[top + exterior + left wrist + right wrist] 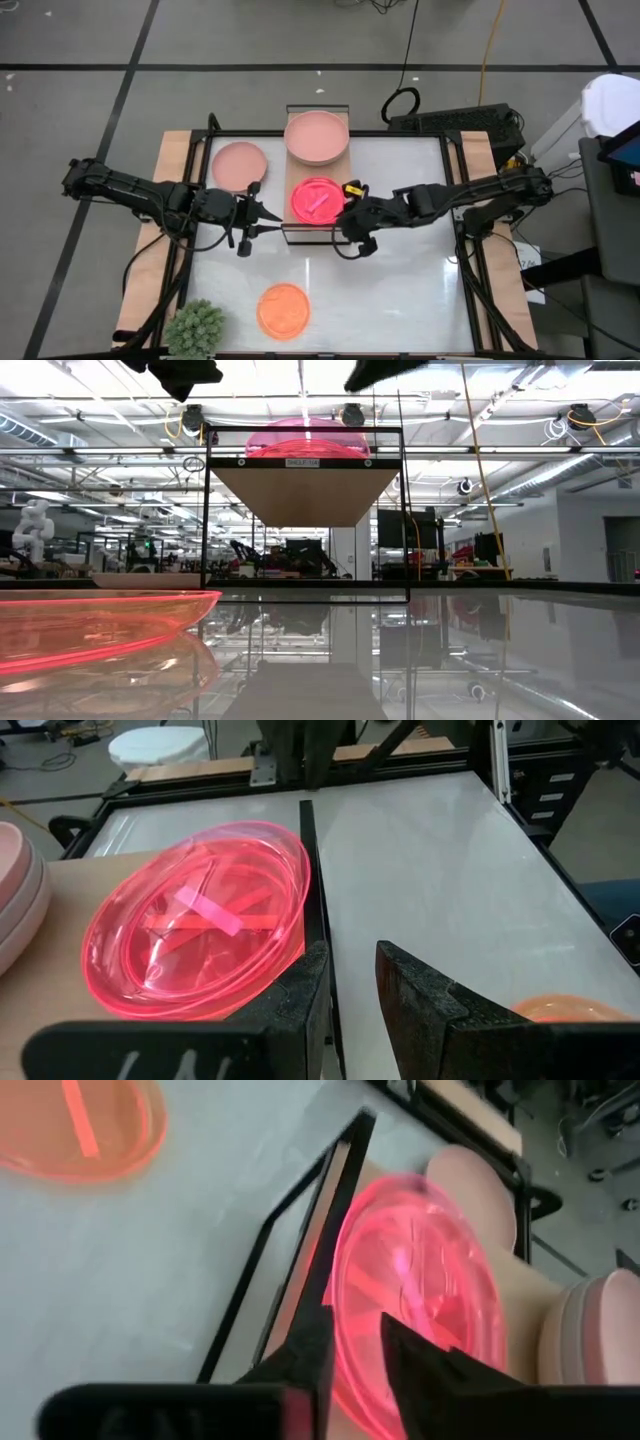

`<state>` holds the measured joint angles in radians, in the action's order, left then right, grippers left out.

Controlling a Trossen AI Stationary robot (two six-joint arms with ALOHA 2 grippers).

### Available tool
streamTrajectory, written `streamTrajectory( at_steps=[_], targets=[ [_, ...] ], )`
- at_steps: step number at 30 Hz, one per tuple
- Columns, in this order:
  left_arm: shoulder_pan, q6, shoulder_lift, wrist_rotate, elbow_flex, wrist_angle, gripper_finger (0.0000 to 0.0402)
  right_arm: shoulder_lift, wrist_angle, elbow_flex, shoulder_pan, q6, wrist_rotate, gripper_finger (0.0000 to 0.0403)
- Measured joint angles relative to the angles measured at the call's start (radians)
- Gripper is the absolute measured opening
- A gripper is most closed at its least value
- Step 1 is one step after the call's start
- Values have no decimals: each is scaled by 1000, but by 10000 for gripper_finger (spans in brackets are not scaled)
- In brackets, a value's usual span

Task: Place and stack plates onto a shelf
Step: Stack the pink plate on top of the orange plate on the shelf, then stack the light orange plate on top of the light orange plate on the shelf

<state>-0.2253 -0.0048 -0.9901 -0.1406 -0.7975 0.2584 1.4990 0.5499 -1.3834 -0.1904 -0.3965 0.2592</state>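
The shelf stands mid-table. A hot pink plate lies tilted on another one on its near half, and dusty pink plates are stacked on its far half. Another dusty pink plate lies on the table left of the shelf. An orange plate lies near the front edge. My right gripper is closing at the hot pink plate's near right rim, one finger on either side of the rim line. My left gripper is open and empty, hovering left of the shelf's near end and pointing at it. My right gripper comes slanting down from the table's right, over the hot pink plate's rim. One finger is outside the rim and one over the plate's inside. I cannot tell whether either finger touches it. The plate rests on the other hot pink plate.
A spiky green plant ball sits at the near left corner. The shelf's thin black frame runs along its near edge, close to my left fingers. Wooden side boards flank the table. Bare table lies to the right of the orange plate.
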Motion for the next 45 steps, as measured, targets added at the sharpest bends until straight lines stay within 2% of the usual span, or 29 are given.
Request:
streamTrajectory(
  at_steps=[6,8,19,31,33,38,45],
  targets=[
    [0,-1,0,0,0,-1,92,0,-59,73,18,-5,-3,13],
    [0,3,0,0,0,-1,92,0,-66,82,22,-9,-3,3],
    [0,7,0,0,0,-1,92,0,-124,148,69,-21,-3,1],
    [0,9,0,0,0,2,92,-5,-135,148,69,-34,-1,0],
    [0,8,0,0,0,9,92,-30,-117,148,48,-17,11,0],
    [0,-5,0,-15,7,30,92,-172,-71,148,-34,81,118,0],
    [1,-31,0,-159,13,58,92,-341,44,147,-111,265,134,0]
  ],
)
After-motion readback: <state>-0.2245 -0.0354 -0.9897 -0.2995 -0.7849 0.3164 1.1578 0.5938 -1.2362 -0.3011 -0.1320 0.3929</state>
